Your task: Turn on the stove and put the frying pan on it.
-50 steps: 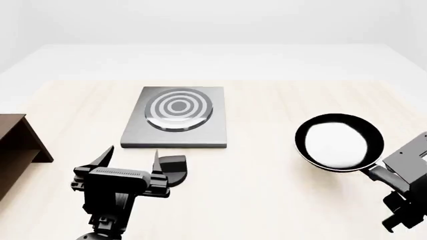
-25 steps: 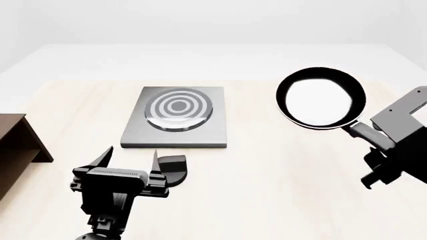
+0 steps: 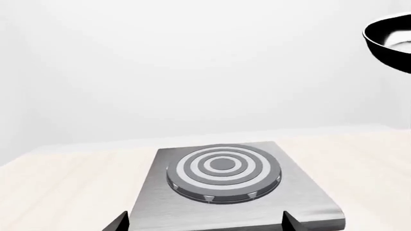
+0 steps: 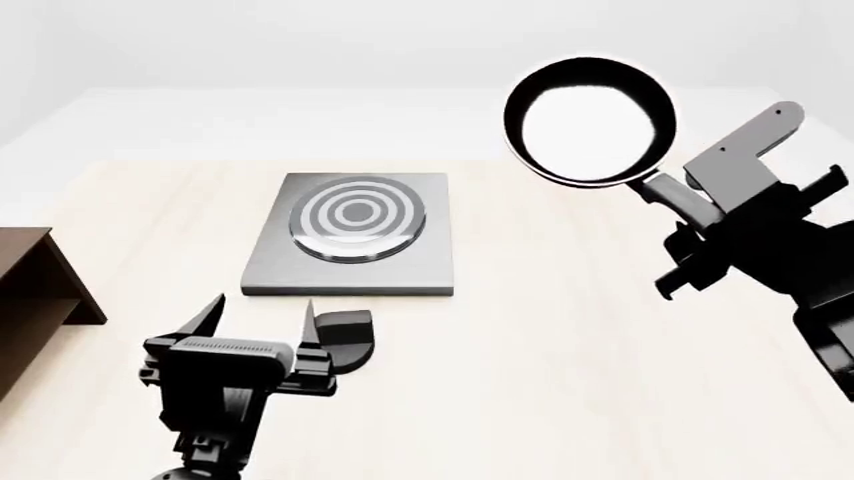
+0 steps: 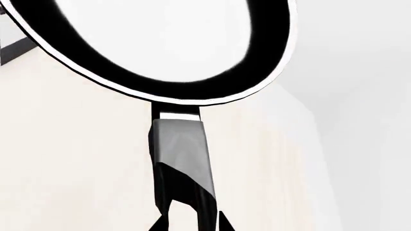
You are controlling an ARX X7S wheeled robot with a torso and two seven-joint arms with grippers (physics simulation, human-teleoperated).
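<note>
Black pan: the shallow round black frying pan (image 4: 589,121) with its pale glossy inside has been lifted clear of the table and carried up and inward over the last second; transport is judged under way.
Position: held aloft, right of and beyond the flat grey square stove (image 4: 352,245); not yet over the ringed burner.
Axis: the long handle runs from the right gripper (image 4: 683,205) up-left to the bowl; the bowl points toward the stove's side.
Right claw: clamped on the handle.
Left claw: the left gripper (image 4: 256,318) stands apart, the small black round knob (image 4: 350,338) touching or just beside one finger.

Knob (image 4: 344,340) perhaps half-hidden behind left gripper (image 4: 256,318)
</note>
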